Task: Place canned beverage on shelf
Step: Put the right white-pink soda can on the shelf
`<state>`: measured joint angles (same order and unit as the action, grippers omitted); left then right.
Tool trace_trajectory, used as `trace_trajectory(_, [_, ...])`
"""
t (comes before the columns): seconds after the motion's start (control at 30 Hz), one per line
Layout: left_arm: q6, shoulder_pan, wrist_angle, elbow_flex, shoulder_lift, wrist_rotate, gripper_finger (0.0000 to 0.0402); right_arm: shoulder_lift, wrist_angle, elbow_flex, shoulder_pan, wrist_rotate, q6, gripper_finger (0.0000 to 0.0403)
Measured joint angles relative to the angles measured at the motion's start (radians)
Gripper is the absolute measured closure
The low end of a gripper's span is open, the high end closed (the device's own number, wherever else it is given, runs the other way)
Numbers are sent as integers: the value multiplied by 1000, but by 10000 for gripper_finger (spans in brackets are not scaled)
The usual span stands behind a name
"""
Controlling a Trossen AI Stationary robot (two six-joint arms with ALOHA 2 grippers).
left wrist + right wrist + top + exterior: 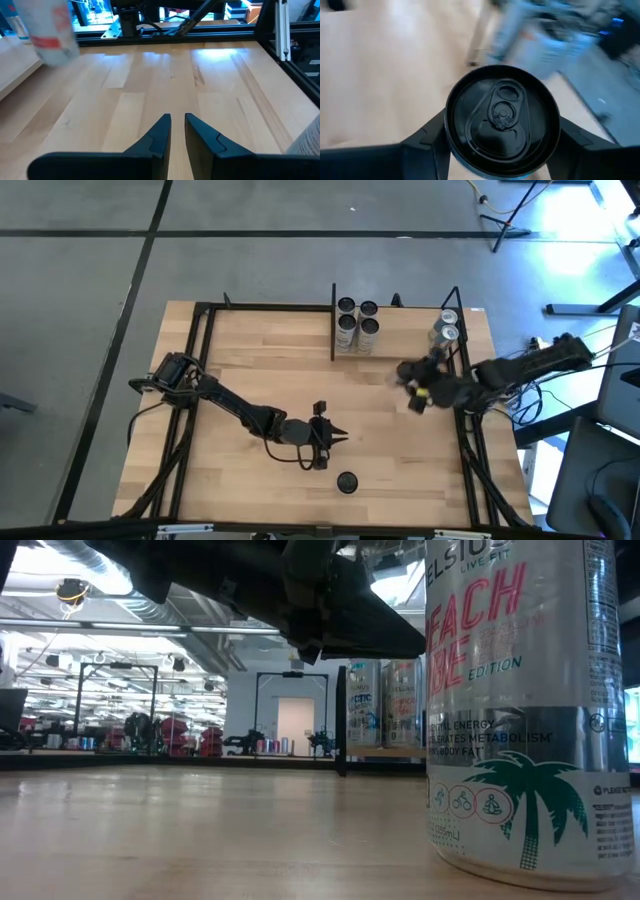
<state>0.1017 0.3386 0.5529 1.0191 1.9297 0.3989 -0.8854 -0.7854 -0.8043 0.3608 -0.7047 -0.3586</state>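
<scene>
My right gripper [415,380] is shut on a canned beverage [502,117], whose black top with its pull tab faces the right wrist camera. It is near the table's right side, just in front of the shelf [400,352], a narrow plank with black posts at the far edge. Several cans stand on the shelf [356,323], [446,328]. Another can [347,482] stands upright on the table near the front edge; it fills the right of the low view [530,710]. My left gripper [177,125] is slightly open and empty above the table's middle, just behind that can. My right gripper pinches the can between its two fingers, one finger [427,142] on each side of the can's wall just below the top rim [451,132]. The fingers come from above, along the can's sides. Its base is clear of the table.
Black frame rails run along the table's left, right and far edges [200,350]. The shelf's black post [342,720] stands left of the shelved cans [385,705] in the low view. Bare wood lies between the shelved cans [405,330] and across the table's left half.
</scene>
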Motion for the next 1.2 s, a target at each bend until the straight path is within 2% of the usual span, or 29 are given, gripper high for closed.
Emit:
trace_trajectory(0.17, [0, -1, 0, 0, 0, 3, 354, 111, -91, 0, -165, -42, 19, 191])
trace_trajectory(0.33, [0, -2, 0, 0, 0, 3, 354, 146, -61, 0, -374, -27, 142, 191])
trace_trajectory(0.53, [0, -2, 1, 0, 0, 4, 354, 113, 46, 0, -634, 103, 287, 191])
trace_trajectory(0.77, [0, -2, 1, 0, 0, 4, 354, 36, 131, 0, -918, 301, 320, 191])
trace_trajectory(1.0, [0, -2, 1, 0, 0, 4, 354, -28, 223, 46, -1069, 395, 333, 191])
trace_trajectory(1.1, [0, -2, 1, 0, 0, 4, 354, -42, 253, 51, -1104, 437, 334, 191])
trace_trajectory(1.2, [0, -3, 2, 0, 0, 4, 354, -52, 251, 51, -1110, 436, 335, 191])
